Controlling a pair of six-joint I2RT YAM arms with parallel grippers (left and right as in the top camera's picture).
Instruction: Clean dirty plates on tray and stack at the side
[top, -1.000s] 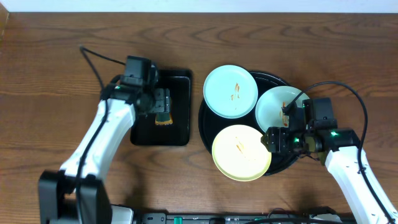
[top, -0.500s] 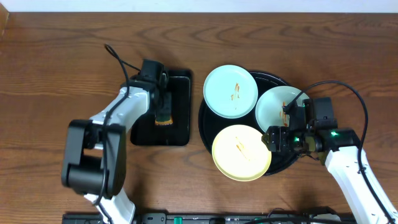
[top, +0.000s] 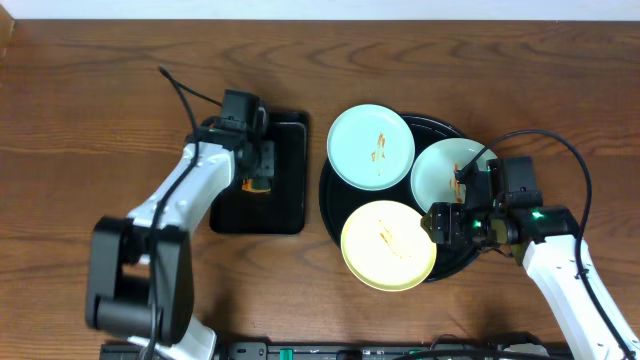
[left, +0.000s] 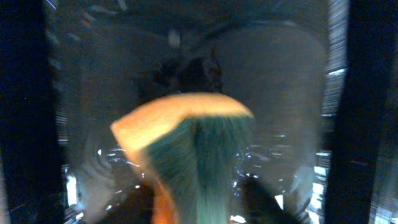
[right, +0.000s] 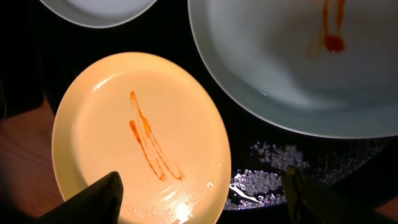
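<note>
Left arm (top: 170, 205): white, reaching from the near left edge up and to the right, its wrist over the rectangular black tray (top: 285, 205).
Left claw (top: 256, 168): pointing down into that tray, fingers apart; in the blurred wrist view they frame the sponge (left: 186, 155) without touching it.
Sponge: orange with a green face, tilted.
Right arm (top: 560, 270): coming in from the near right corner, bent towards the left, a green light lit on its wrist.
Right claw (top: 440, 222): fingers spread wide, hovering at the right edge of the yellow plate (top: 388, 245).
Round black tray (top: 432, 124): right of centre.
Yellow plate: on the tray's near left, overhanging the rim, smeared orange-red.
Blue-green plate (top: 371, 147): smeared, overhanging the tray's far left rim.
Second blue-green plate (top: 445, 172): on the tray, smeared, beside the right wrist.
Surface (top: 80, 120): dark brown wood grain.
Cable (top: 180, 85): black, looping off the left wrist.
</note>
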